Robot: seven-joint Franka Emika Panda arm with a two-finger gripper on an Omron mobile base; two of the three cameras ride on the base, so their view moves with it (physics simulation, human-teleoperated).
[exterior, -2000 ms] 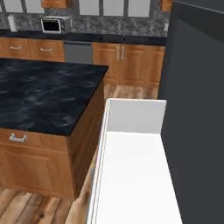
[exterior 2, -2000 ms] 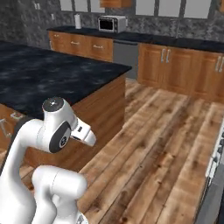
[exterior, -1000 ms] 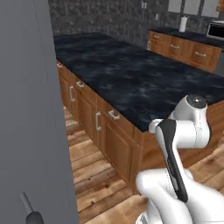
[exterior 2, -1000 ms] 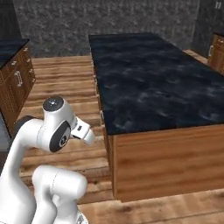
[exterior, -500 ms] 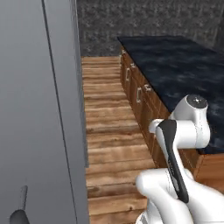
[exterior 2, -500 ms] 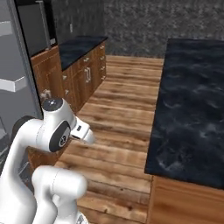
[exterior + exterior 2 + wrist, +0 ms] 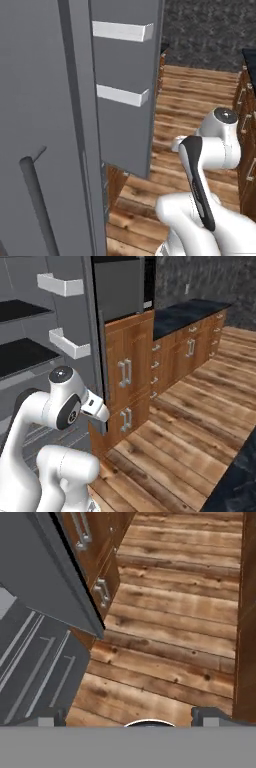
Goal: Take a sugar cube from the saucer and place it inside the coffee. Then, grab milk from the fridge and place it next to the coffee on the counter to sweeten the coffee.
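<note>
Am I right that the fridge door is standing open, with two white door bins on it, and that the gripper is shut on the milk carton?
Not quite. The fridge door is open with two white door bins, but the gripper is open and empty, as the hand view shows: its fingertips stand wide apart over the wooden floor.

The gripper [image 7: 129, 717] points down at a wooden plank floor [image 7: 175, 637], its two dark fingertips [image 7: 50, 716] set wide apart at the bottom of the view with nothing between them. The fridge [image 7: 45, 587] fills the upper left — a grey door panel whose dark edge runs diagonally down to a corner just above the floor. Below that corner, to the lower left, lies a grey surface with pale lines. Right of the fridge door stand wooden cabinets [image 7: 102, 562] with metal bar handles [image 7: 101, 592]. At the far right edge of the floor runs a darker wooden panel [image 7: 246, 612].
</note>
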